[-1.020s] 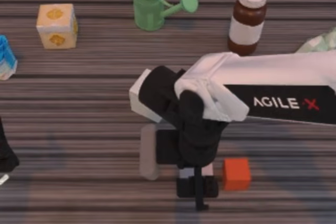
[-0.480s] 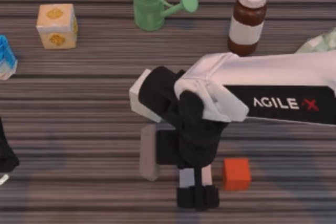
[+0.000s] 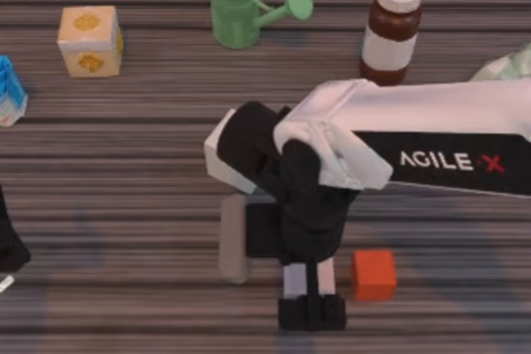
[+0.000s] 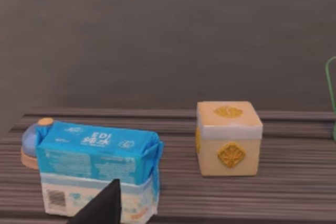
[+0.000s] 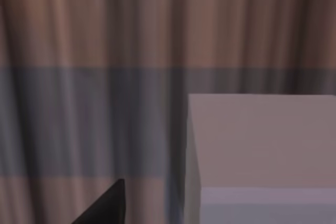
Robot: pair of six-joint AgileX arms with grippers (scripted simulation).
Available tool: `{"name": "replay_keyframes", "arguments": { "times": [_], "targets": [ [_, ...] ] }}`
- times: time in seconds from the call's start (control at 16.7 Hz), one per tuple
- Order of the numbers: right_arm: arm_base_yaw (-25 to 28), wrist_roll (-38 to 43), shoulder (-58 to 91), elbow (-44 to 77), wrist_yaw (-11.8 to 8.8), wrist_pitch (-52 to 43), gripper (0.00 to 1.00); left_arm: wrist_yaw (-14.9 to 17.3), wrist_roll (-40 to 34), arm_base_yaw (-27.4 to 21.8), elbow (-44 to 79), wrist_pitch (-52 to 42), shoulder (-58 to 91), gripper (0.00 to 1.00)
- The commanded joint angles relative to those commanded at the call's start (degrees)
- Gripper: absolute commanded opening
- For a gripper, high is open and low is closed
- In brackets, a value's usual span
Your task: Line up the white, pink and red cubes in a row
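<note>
Top view: right gripper [image 3: 311, 283] is open over what looks like the pink cube [image 3: 309, 278], beside red cube [image 3: 374, 274]; white cube [image 3: 219, 155] mostly hidden under the arm.

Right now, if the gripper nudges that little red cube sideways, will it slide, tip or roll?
The red cube sits flat on the table, so it should slide, not roll. It looks squat and rigid, so tipping seems unlikely. Being small, it is probably light and might skid or twist if pushed off-centre.

Matte red cube [image 3: 373, 274] on a ridged, wood-striped table [image 3: 124, 205].
</note>
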Motion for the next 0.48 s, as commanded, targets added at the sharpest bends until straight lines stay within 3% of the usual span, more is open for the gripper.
{"name": "replay_keyframes", "arguments": {
  "times": [0.48],
  "targets": [
    [0.2,-0.15,-4.51,8.7,-0.04,-13.4,1.0,0.0,0.0,0.0,0.0,0.0,0.0,1.0]
  ]
}}
